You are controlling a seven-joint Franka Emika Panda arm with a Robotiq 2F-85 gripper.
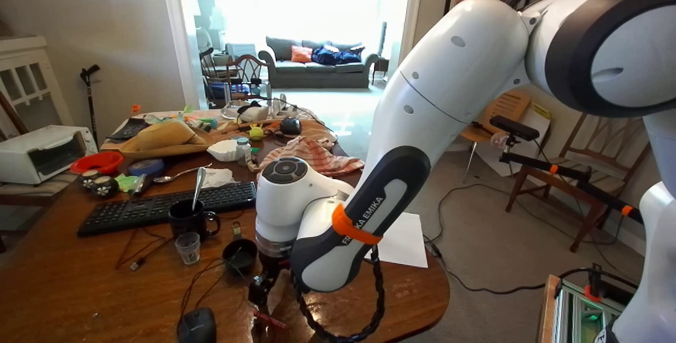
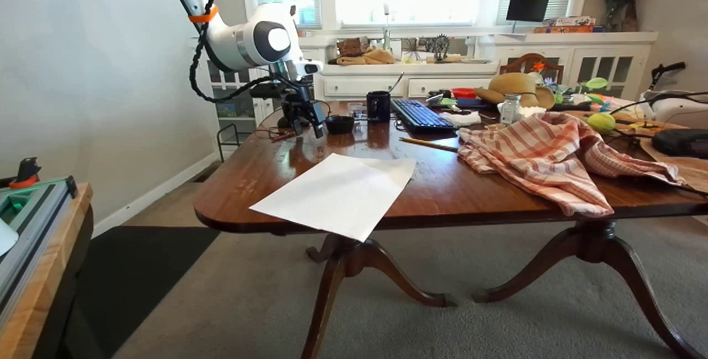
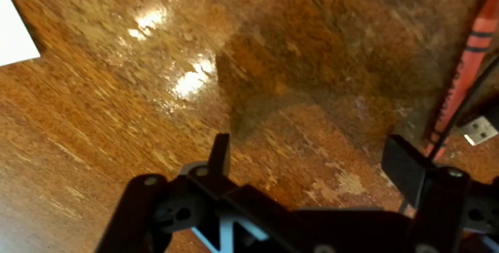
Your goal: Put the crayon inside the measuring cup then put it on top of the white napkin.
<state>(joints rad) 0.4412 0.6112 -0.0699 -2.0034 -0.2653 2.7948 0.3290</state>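
Note:
The red crayon point(image 3: 458, 85) lies on the table, outside the right-hand finger in the wrist view; a thin black cable crosses its lower end. It also shows in both exterior views point(image 1: 272, 320) point(image 2: 283, 136). My gripper point(image 3: 308, 144) is open and empty, low over the table beside the crayon; it also shows in an exterior view point(image 2: 308, 129). The black measuring cup point(image 1: 240, 258) stands upright near the gripper and also shows in an exterior view point(image 2: 339, 124). The white sheet of paper point(image 2: 343, 193) lies flat at the table edge; its corner shows in the wrist view point(image 3: 15, 34).
A black mug point(image 1: 187, 220) with a spoon, a clear glass point(image 1: 188, 248) and a keyboard point(image 1: 158, 205) stand beyond the cup. A computer mouse point(image 1: 197, 325) with its cable and a USB plug point(image 3: 480, 129) lie near the crayon. A checkered cloth point(image 2: 547, 154) and pencil point(image 2: 428, 144) lie farther along.

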